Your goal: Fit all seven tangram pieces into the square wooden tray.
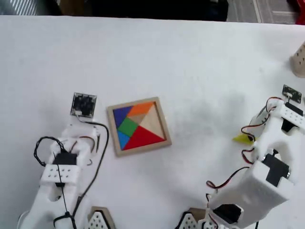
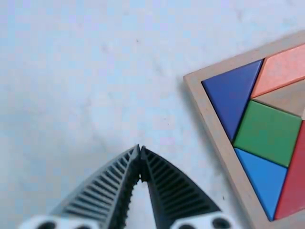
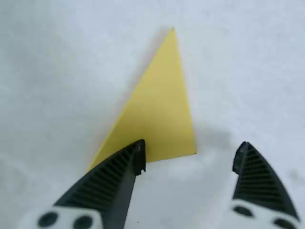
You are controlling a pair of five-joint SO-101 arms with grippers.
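Note:
The square wooden tray [image 1: 163, 119] lies mid-table, holding dark blue, orange, green, light blue, red and bare-wood pieces. The left wrist view has its corner [image 2: 195, 90] beside my left gripper [image 2: 140, 167], whose fingertips meet with nothing between them, a short way from the tray. A flat yellow triangle [image 3: 159, 114] lies on the white table. My right gripper [image 3: 189, 155] is open just over its wide end, one fingertip [image 3: 136, 155] over the triangle's edge and the other off to its side. In the high view, the yellow triangle [image 1: 243, 139] peeks out from under the right arm.
A small black circuit board [image 1: 84, 104] lies near the tray, by the left arm. A wooden object [image 1: 299, 59] stands at the table's right edge. Loose cables trail from both arms. Wooden bases [image 1: 98, 218] sit at the front edge.

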